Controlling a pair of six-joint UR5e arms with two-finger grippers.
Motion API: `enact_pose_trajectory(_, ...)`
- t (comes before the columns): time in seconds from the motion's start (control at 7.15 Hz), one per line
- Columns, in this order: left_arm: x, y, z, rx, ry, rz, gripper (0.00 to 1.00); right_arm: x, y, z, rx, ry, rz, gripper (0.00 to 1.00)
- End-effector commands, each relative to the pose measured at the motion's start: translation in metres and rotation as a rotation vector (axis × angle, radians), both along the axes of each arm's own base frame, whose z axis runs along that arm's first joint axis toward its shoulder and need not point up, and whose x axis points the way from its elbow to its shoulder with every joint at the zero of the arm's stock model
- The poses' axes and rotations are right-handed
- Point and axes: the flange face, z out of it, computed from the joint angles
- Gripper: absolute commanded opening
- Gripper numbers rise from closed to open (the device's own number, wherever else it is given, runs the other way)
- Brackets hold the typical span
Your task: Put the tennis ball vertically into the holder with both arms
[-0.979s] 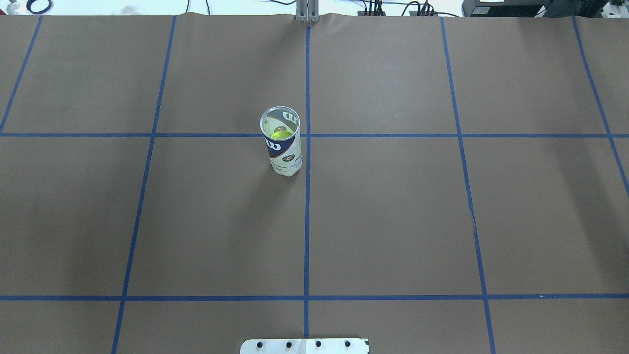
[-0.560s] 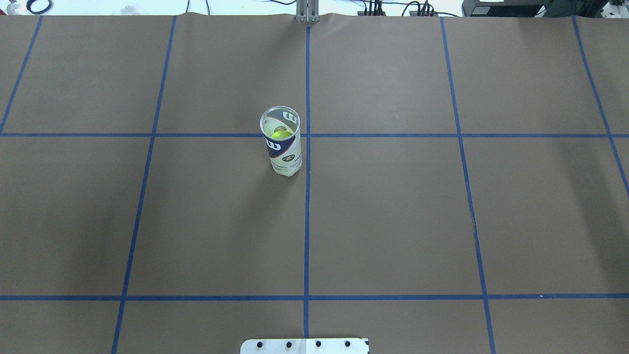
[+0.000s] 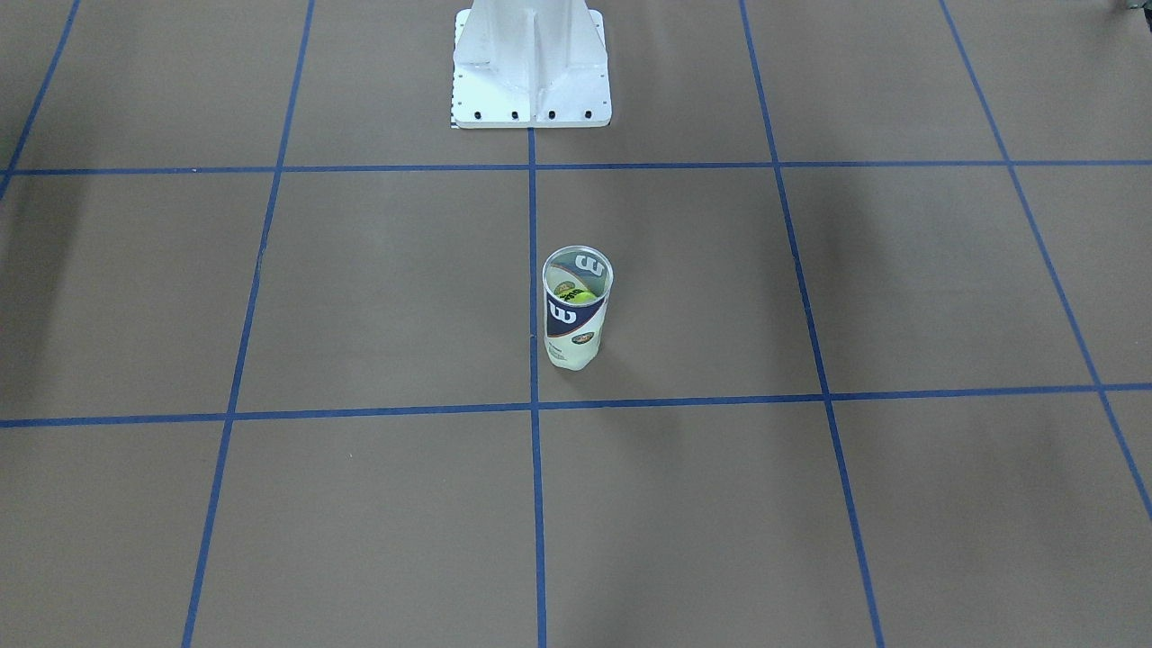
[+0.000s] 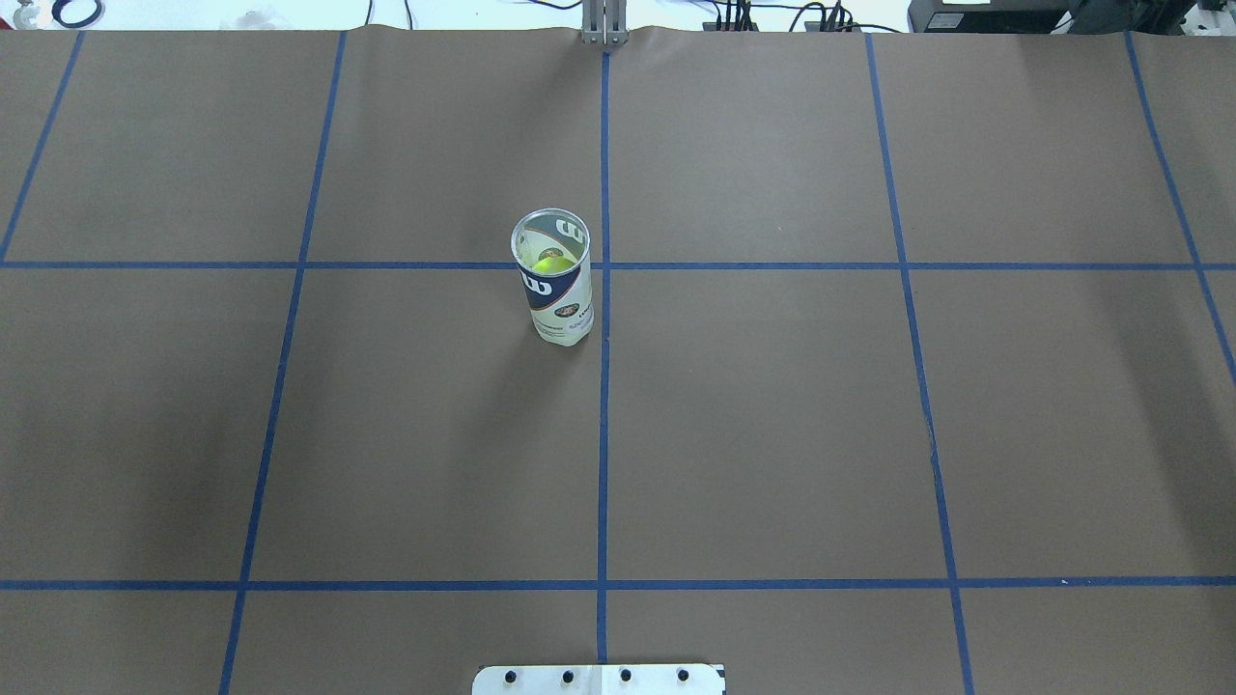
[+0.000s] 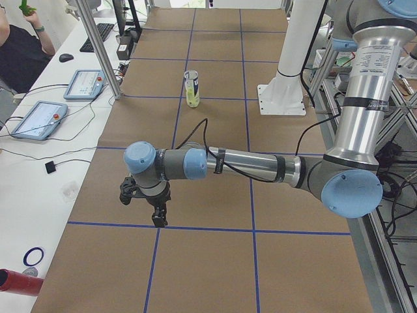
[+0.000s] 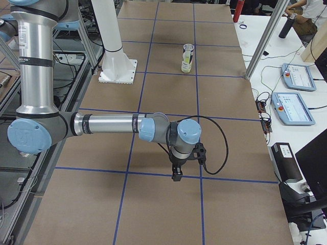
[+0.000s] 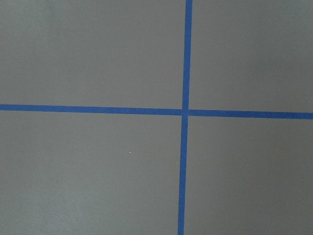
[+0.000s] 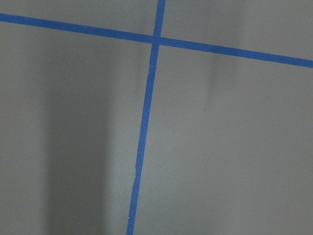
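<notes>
The holder [image 4: 552,280], a clear can with a white and navy "W" label, stands upright near the table's middle, its mouth open. A yellow-green tennis ball [image 4: 550,263] lies inside it, also seen in the front-facing view [image 3: 576,294]. The holder shows small in the side views [image 5: 191,88] [image 6: 188,57]. The left gripper [image 5: 146,208] hangs over the table's left end, far from the holder. The right gripper [image 6: 178,171] hangs over the right end, also far away. Both show only in side views, so I cannot tell if they are open or shut. Both wrist views show only brown paper and blue tape.
The white pedestal base [image 3: 531,67] stands at the robot's edge of the table. Blue tape lines grid the brown table cover. Teach pendants [image 5: 39,119] [image 6: 294,107] lie on side benches. A metal post [image 5: 98,49] stands near the table's far edge.
</notes>
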Motion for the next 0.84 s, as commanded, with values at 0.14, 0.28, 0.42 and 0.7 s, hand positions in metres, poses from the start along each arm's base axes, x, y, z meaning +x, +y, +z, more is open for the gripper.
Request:
enact_pose_trajectory(0.14,0.000,0.002,0.004,0.010,0.000,0.006,1.00,0.029,0.004,-0.003,0.007,-0.009,0.064,1.00)
enact_pose_trajectory(0.28,0.000,0.001,0.002,0.013,0.000,0.006,1.00,0.035,0.004,-0.004,0.010,-0.020,0.081,1.00)
enact_pose_trajectory(0.42,0.000,0.001,0.001,0.011,0.000,0.003,1.00,0.038,0.000,-0.010,0.017,-0.035,0.094,1.00)
enact_pose_trajectory(0.7,0.000,0.000,0.000,0.011,0.000,-0.001,1.00,0.038,-0.002,-0.019,0.015,-0.037,0.116,1.00)
